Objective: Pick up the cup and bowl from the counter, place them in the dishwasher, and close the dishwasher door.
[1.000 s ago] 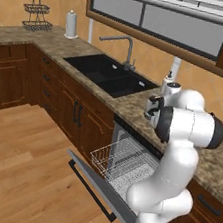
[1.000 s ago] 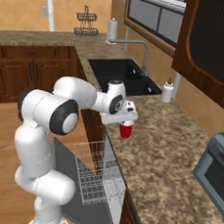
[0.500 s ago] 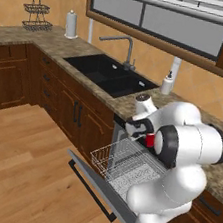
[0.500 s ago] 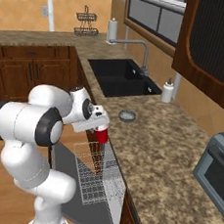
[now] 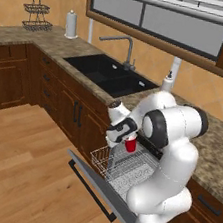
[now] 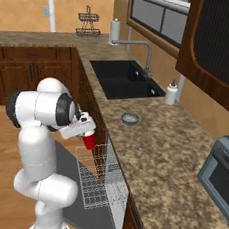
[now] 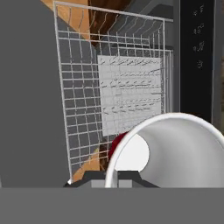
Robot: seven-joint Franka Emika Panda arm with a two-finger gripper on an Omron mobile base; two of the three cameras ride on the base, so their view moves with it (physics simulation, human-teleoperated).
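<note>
Since one second ago: gripper (image 5: 128, 139) and cup (image 5: 130, 145) relocated from above the counter (image 6: 158, 141), beside the bowl, down and outward to a position over the pulled-out white wire rack (image 5: 125, 167) of the dishwasher (image 5: 141, 161); half a second ago the pair was already off the counter edge, now lower and nearer the rack.

Cup: red, held clear of the rack, not touching it. Long axis tilted well off vertical; in the hand view the white rim and inside (image 7: 175, 148) face the camera, the red base pointing away toward the rack.

Gripper: closed on the cup, narrow span matching its wall; fingertips themselves visible at the cup's rim, one on each side of the wall.

Dishwasher door (image 5: 97, 185): dropped open, flat, black bar handle along its outer edge.

Bowl (image 6: 130, 119): grey, upright on the counter, unchanged, well apart from the cup, near the sink (image 6: 123, 80).
</note>
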